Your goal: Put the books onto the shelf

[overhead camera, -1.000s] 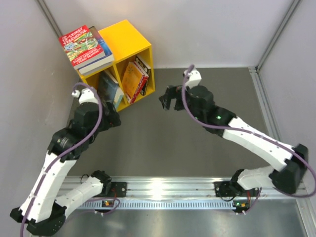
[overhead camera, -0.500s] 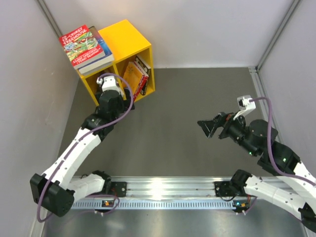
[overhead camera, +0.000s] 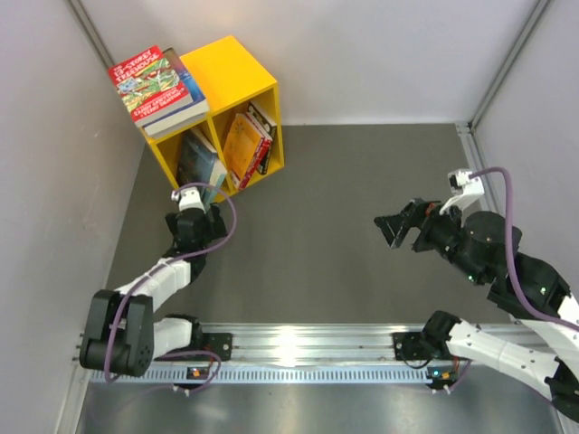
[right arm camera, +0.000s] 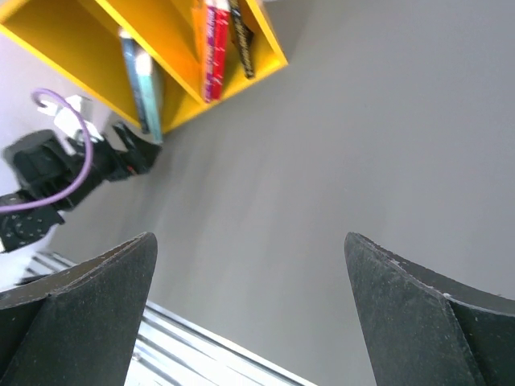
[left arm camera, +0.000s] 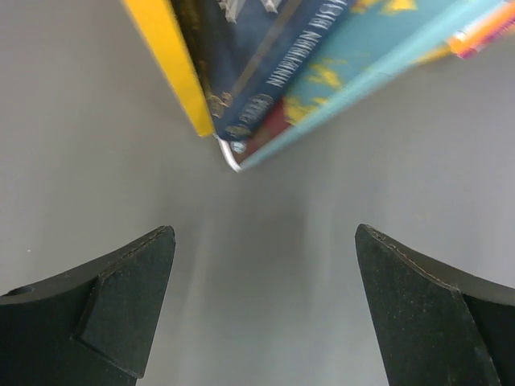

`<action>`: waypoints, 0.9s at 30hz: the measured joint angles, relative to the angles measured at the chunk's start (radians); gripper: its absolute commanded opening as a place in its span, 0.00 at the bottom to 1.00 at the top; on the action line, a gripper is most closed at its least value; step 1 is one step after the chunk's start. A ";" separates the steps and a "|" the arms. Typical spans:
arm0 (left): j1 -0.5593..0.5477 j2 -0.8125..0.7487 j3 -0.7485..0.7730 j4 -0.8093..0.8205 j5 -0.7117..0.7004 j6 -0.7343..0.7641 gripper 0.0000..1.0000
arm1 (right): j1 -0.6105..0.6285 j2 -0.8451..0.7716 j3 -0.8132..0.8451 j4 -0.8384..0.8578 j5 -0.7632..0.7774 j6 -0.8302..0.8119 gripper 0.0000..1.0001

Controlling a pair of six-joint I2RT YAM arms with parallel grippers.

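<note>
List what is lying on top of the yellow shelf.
A stack of books lies on the left side of the shelf, with the red Treehouse book uppermost. It covers the ones below. Only their edges show, so their covers and count cannot be told.

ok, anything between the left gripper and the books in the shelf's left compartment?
Nothing visible. The left gripper is open and empty, facing the books whose corners poke out past the shelf edge. Only table surface shows between them. No contact yet.

Grey table [overhead camera: 326, 244], aluminium rail [overhead camera: 298, 346], pale walls [overhead camera: 380, 54]
</note>
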 measured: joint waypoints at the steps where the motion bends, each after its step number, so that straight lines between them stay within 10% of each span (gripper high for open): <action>1: 0.012 0.018 -0.016 0.050 0.001 0.005 0.99 | 0.000 0.004 0.000 -0.009 0.003 0.000 1.00; 12: 0.076 0.266 -0.069 0.461 0.093 0.116 0.99 | 0.000 0.085 -0.188 0.074 0.132 -0.024 1.00; 27: 0.126 0.383 -0.093 0.740 0.211 0.162 0.99 | -0.145 0.084 -0.740 0.717 0.195 -0.411 1.00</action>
